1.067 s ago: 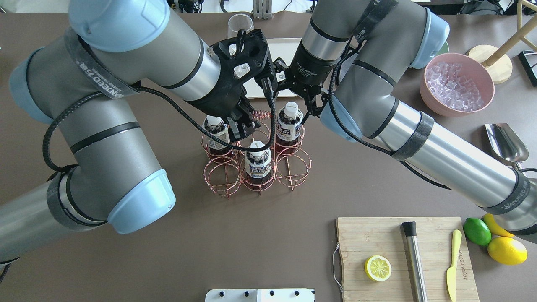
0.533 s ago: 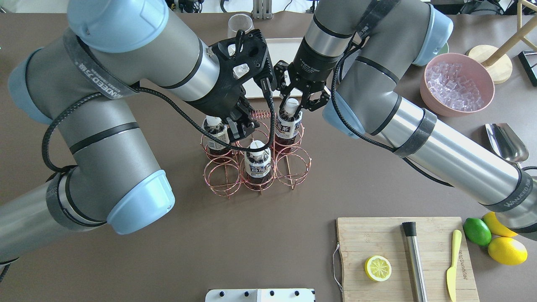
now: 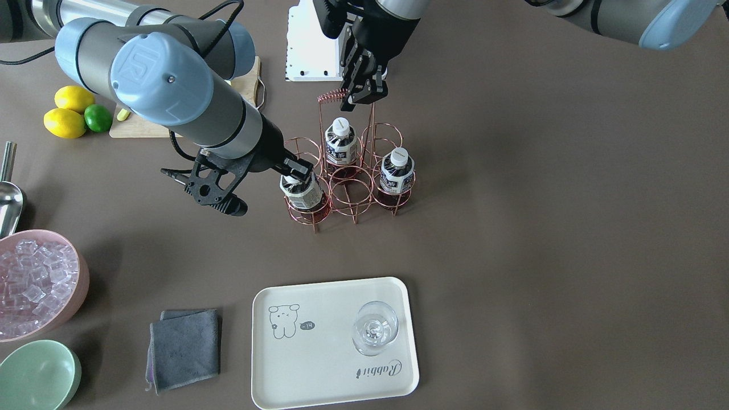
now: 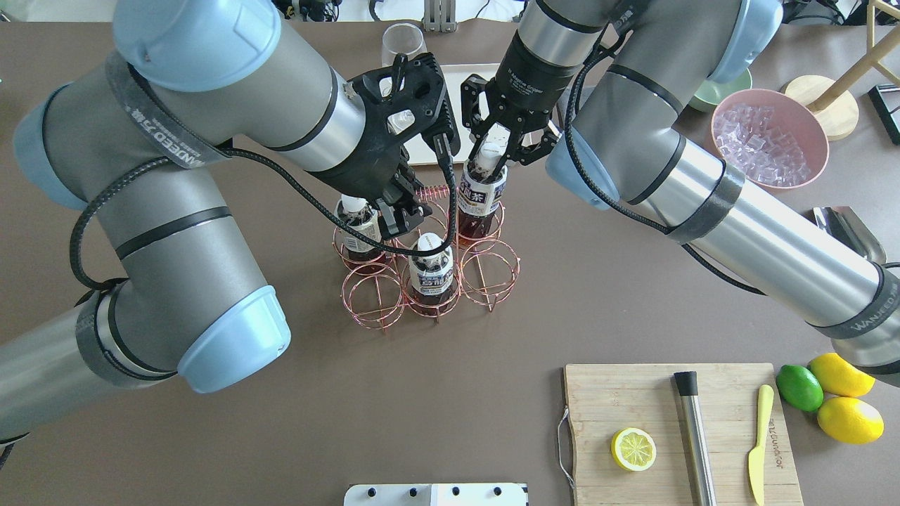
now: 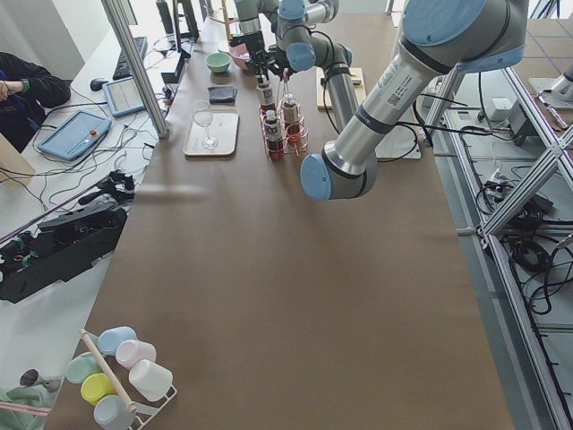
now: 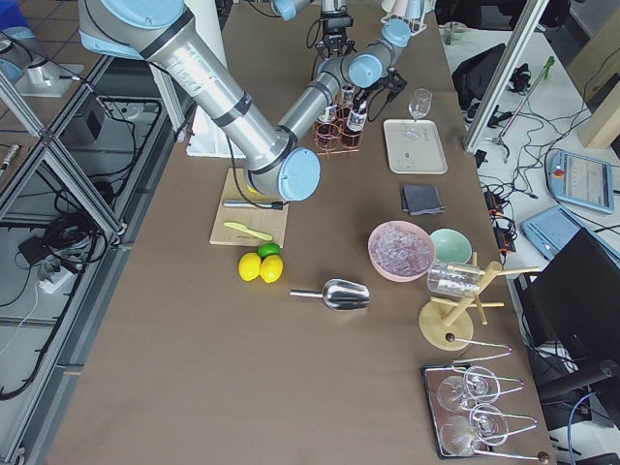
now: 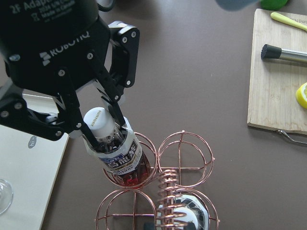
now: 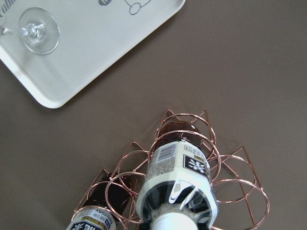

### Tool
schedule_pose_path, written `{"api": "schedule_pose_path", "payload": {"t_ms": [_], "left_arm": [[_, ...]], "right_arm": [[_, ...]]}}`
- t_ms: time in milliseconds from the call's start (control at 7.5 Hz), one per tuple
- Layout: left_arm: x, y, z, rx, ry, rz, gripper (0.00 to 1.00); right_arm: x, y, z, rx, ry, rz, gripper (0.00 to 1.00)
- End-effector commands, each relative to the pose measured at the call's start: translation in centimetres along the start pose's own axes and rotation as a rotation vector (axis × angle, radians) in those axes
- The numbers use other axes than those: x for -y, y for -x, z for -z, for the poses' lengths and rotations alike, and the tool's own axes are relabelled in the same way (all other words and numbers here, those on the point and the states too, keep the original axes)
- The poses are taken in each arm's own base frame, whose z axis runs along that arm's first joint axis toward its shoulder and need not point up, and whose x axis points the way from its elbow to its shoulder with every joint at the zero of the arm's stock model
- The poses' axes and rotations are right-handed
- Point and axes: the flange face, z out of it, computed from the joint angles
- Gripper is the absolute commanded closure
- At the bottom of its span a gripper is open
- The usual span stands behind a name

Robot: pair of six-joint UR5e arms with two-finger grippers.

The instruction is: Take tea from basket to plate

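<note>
Watching from behind the robot: right gripper (image 4: pixel 490 156) is clamped on the white cap of the tea (image 4: pixel 481 198), pinching it from both sides. That bottle sits in the basket (image 3: pixel 347 193) ring at abt 1 o'clock. It leans toward 12, and its btm is not yet clear of the wire. Left gripper (image 3: pixel 359 95) is closed tight on the coiled top of the basket handle, pinning the rack to the surface (image 4: pixel 450 393), I'd say. Second bottle (image 4: pixel 355 226) at 10 o'clock and third bottle (image 4: pixel 430 273) at 6 o'clock stand upright in their rings, nobody on them. The plate (image 3: pixel 324 370) lies past the basket at 12 o'clock, well apart. It carries only a glass (image 3: pixel 375 330), no tea on it.

So, progress: grasp looks done and extraction is just under way, approx a third in by my reckoning. Left to do: pull the bottle clear of the ring, carry it over to 12, set it on bare plate beside the glass, let go. Risk: the tilted bottle snagging the ring on the way up.
</note>
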Motion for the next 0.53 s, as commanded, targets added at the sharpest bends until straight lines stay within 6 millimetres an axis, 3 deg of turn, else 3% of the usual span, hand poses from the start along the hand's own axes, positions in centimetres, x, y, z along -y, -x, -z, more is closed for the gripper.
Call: {"api": "schedule_pose_path", "payload": {"t_ms": [0, 267, 400], "left_arm": [[-0.1, 0.0, 0.0, -0.003, 0.001, -0.001, 1.00], [-0.1, 0.0, 0.1, -0.001, -0.001, -0.003, 1.00], [-0.1, 0.0, 0.1, -0.001, -0.001, -0.003, 1.00]], "right_arm": [[-3.1, 4.3, 7.6, 0.011, 0.014, -0.061, 1.00], [-1.2, 4.0, 12.5, 0.064, 0.044, -0.094, 1.00], [-0.2, 3.8, 14.0, 0.081, 0.038, -0.104, 1.00]]}}
